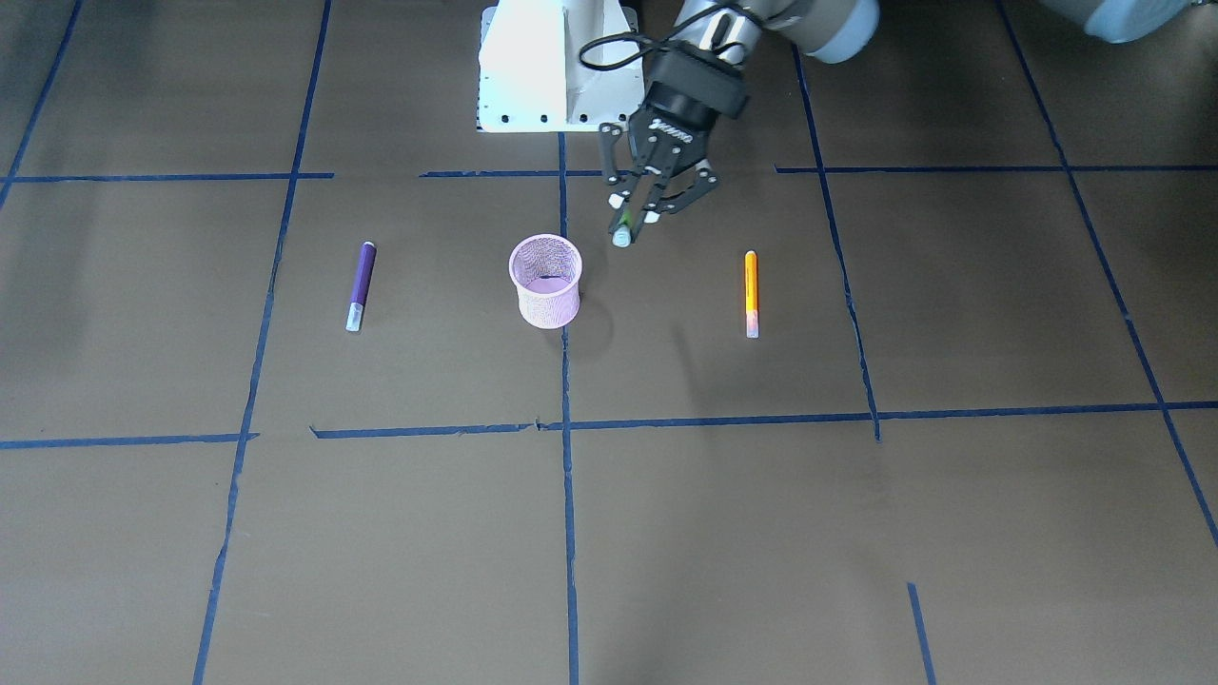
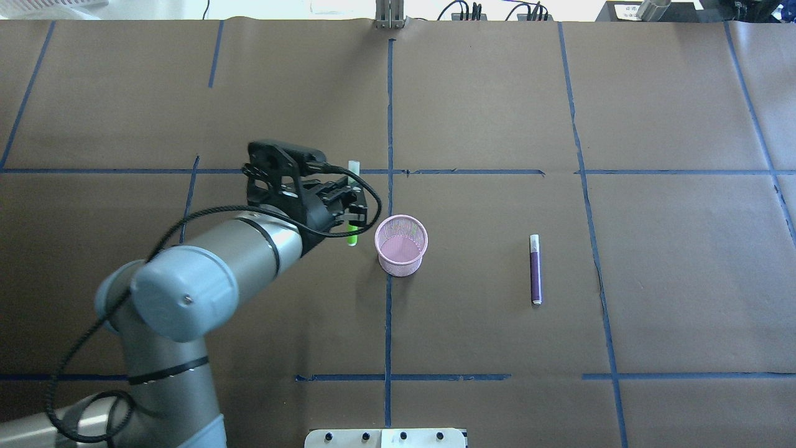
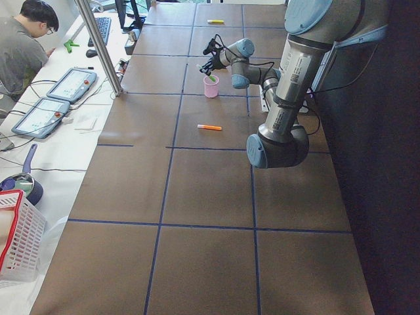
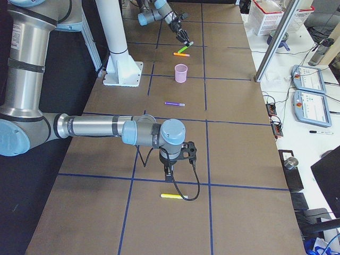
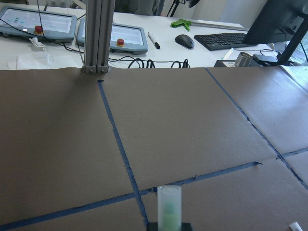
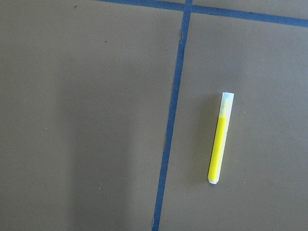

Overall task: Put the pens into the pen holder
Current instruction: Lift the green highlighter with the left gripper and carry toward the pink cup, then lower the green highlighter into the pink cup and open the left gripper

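My left gripper [image 1: 634, 211] is shut on the bright green pen [image 1: 621, 236] and holds it above the table, beside the pink wire-mesh pen holder [image 1: 545, 281]. From overhead the gripper [image 2: 352, 208] and green pen [image 2: 353, 235] are just left of the holder [image 2: 402, 244], whose inside looks empty. The pen's pale cap shows in the left wrist view [image 5: 169, 207]. The purple pen [image 2: 535, 269] and the orange pen [image 1: 751, 293] lie flat on either side of the holder. My right gripper [image 4: 178, 159] hovers far off; I cannot tell if it is open.
A yellow pen [image 6: 220, 139] lies on the table under my right gripper, also in the right side view [image 4: 171, 196]. The white robot base [image 1: 557, 67] stands behind the holder. Blue tape lines cross the brown table. A person sits at the side desk [image 3: 23, 46].
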`<action>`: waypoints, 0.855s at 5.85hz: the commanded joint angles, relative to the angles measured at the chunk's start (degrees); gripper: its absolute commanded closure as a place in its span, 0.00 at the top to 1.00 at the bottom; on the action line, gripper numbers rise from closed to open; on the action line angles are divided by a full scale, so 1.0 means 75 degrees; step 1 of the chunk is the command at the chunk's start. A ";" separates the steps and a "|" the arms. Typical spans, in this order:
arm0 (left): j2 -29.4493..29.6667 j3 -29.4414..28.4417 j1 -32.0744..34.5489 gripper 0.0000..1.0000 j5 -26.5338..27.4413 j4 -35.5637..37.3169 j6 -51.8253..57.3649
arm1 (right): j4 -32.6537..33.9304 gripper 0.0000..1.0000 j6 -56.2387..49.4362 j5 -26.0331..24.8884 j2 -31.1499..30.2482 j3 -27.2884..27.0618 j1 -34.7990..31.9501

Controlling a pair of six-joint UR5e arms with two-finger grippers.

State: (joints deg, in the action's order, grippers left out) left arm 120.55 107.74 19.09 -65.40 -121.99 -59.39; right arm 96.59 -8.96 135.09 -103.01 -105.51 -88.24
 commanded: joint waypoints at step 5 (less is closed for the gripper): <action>0.1223 -0.1662 -0.0624 0.59 0.1420 0.0059 -0.0788 | 0.0000 1.00 0.0000 0.0000 0.0000 0.0006 0.0000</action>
State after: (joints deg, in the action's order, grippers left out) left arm 129.68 95.42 14.47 -54.80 -121.58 -65.25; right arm 96.59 -8.97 135.09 -103.01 -105.47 -88.24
